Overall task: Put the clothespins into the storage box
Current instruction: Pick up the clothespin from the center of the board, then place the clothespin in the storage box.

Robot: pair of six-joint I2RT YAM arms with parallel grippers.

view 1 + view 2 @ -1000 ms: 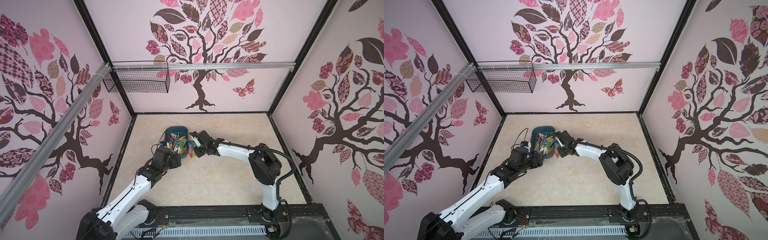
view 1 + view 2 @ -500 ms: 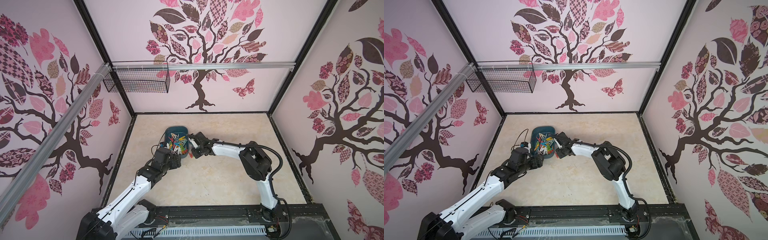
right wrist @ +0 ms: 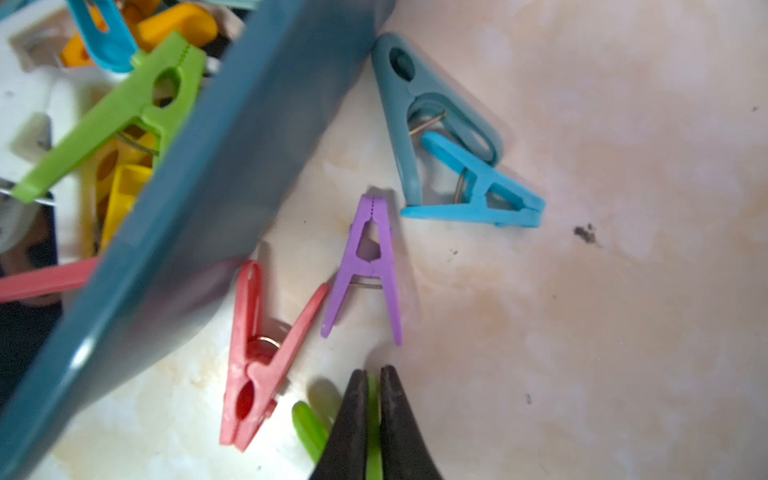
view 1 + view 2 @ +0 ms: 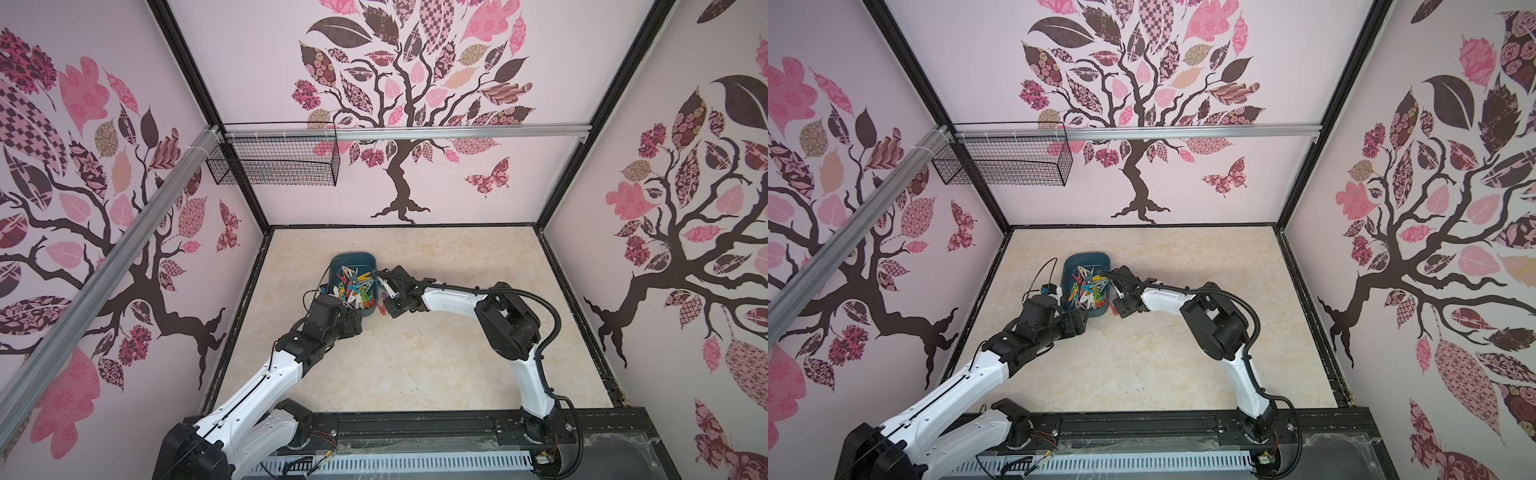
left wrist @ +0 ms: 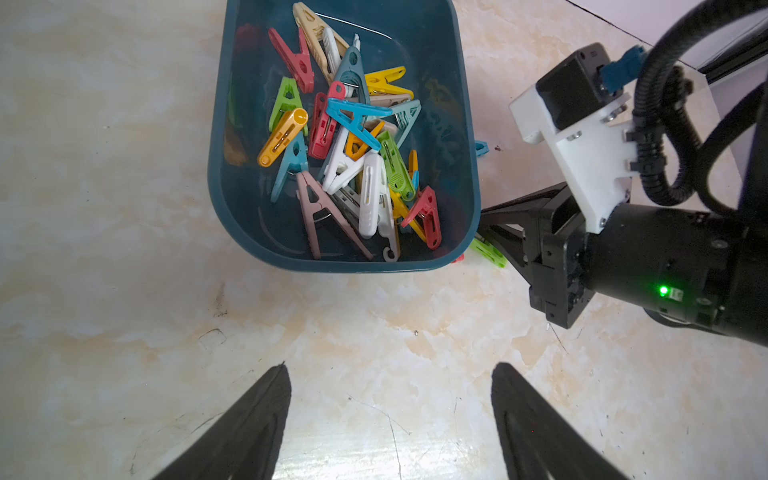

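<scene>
Most clothespins (image 5: 353, 141) sat in the storage box (image 5: 353, 266), four lay beside it; right fingers (image 3: 349, 419) clenched a green clothespin (image 3: 309, 428), left fingers (image 5: 257, 424) released

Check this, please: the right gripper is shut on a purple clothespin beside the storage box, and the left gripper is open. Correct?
Not purple: the right gripper is shut on a green clothespin, as the right wrist view shows. The purple clothespin lies free. The rest holds.

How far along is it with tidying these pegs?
Done: most clothespins lie in the storage box. In hand: the right fingers are shut on a green clothespin beside it. Remaining: red clothespin, purple clothespin, teal clothespin and blue clothespin on the table. The left fingers hang open.
</scene>
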